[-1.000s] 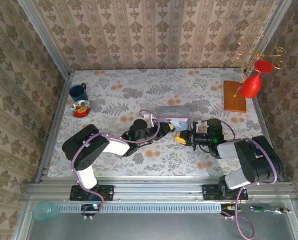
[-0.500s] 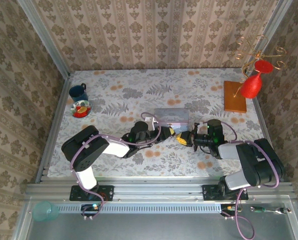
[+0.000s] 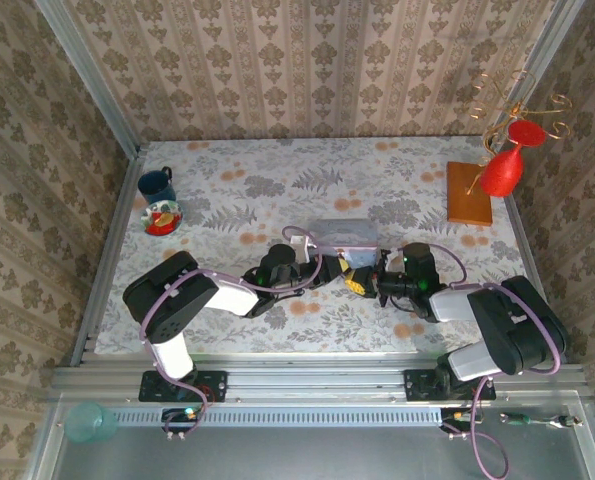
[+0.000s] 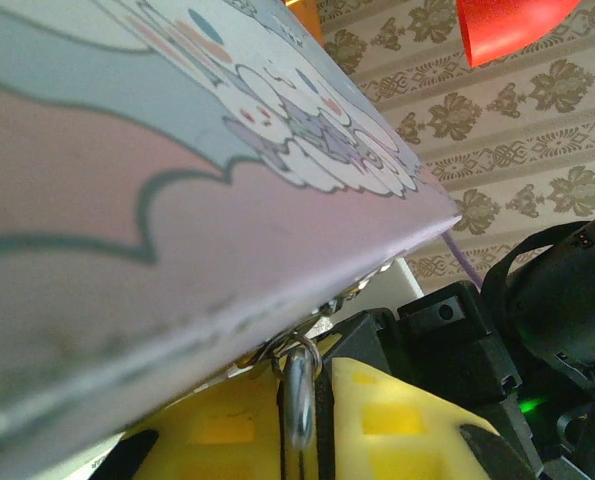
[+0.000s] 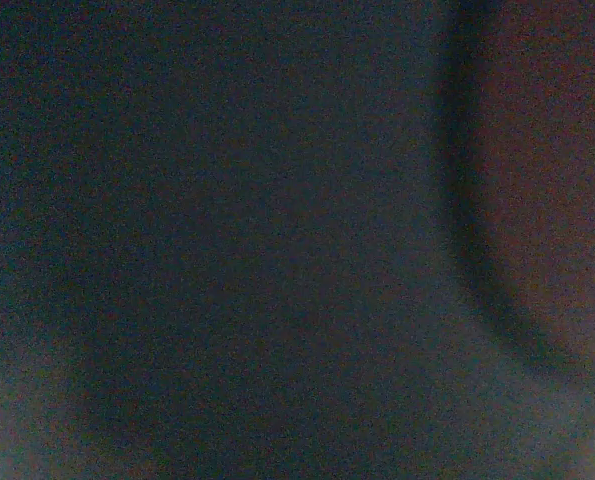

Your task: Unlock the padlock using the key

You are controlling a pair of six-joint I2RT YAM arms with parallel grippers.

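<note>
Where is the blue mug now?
In the top view, the blue mug stands at the far left of the table, just beyond the small dish.

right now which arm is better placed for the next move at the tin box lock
Right, probably: the left gripper is shut on the metal loop at the tin box edge, steadying it, while the right gripper sits shut just opposite.
</note>
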